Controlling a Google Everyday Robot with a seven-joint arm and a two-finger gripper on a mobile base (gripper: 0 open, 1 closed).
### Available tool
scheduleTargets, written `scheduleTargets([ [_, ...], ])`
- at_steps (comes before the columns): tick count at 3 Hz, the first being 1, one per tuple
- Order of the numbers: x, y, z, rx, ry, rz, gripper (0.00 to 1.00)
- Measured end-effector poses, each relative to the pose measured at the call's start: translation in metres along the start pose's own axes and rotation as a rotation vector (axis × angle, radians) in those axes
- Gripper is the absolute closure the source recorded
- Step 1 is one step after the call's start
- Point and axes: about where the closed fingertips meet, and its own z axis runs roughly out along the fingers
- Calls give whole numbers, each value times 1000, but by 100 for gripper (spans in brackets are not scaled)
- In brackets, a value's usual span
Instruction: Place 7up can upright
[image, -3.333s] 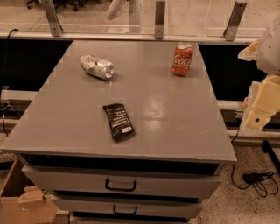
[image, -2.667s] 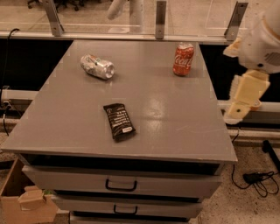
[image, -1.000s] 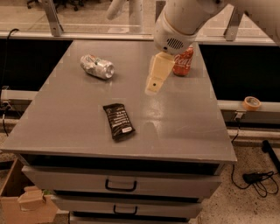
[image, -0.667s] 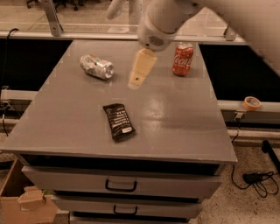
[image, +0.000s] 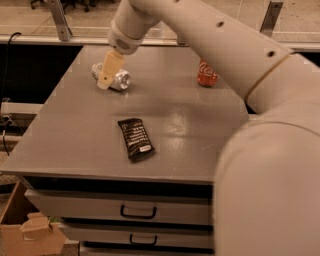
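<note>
The 7up can (image: 119, 79), silver with a dented body, lies on its side at the back left of the grey table (image: 90, 130). My gripper (image: 108, 75) hangs from the white arm that reaches in from the right. Its cream-coloured fingers are right over the can's middle and hide part of it. I cannot tell whether it touches the can.
A red Coca-Cola can (image: 206, 74) stands upright at the back right, partly behind my arm. A black snack packet (image: 135, 138) lies flat near the table's middle front. Drawers with handles (image: 137, 212) are below the front edge. A cardboard box (image: 27, 235) sits on the floor at the left.
My arm has swung from the right side of the table across to the back left. The gripper is now over the lying can. The cans and the packet have not moved.
</note>
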Motion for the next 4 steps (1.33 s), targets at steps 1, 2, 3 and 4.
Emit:
scheduleTargets([
  [1, -17, -18, 52, -10, 11, 101, 0],
  [2, -15, -25, 92, -32, 54, 227, 0],
  [3, -11, -25, 115, -58, 106, 334, 18],
  [4, -10, -25, 119, -65, 131, 386, 41],
])
